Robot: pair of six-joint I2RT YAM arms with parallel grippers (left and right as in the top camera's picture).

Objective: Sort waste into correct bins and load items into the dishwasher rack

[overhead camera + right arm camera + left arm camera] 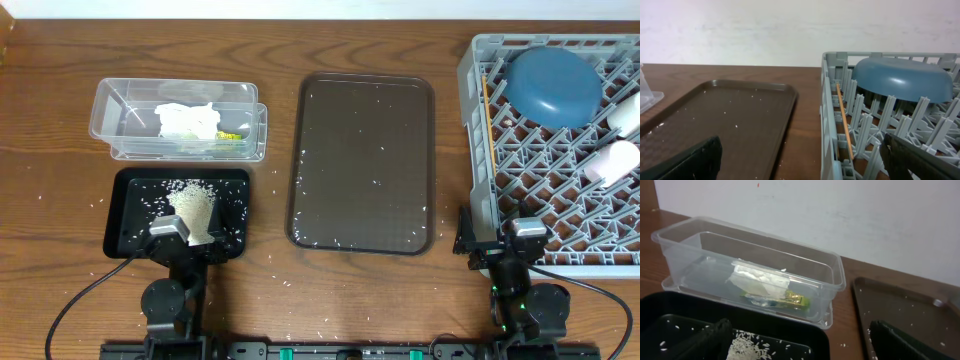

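Note:
The clear container point(105, 110) holds the crumpled white napkin point(188, 120) and the yellow wrapper scrap point(231, 136); both also show in the left wrist view point(760, 281) point(795, 299). The black tray point(128, 205) holds a heap of rice point(192, 205). The grey rack point(480, 130) holds the dark-blue bowl point(552, 85) upside down, the chopsticks point(487, 110) along its left wall, and a white cup point(627, 115) and pink cup point(612, 162) at its right. My left gripper point(183, 238) is open over the black tray's near edge. My right gripper point(500, 245) is open at the rack's near left corner.
The flat brown serving tray point(362, 165) lies in the middle with stray rice grains on it. Loose grains are scattered on the wood table around the black tray and between the trays. The rack's left wall point(827, 115) stands between my right fingers.

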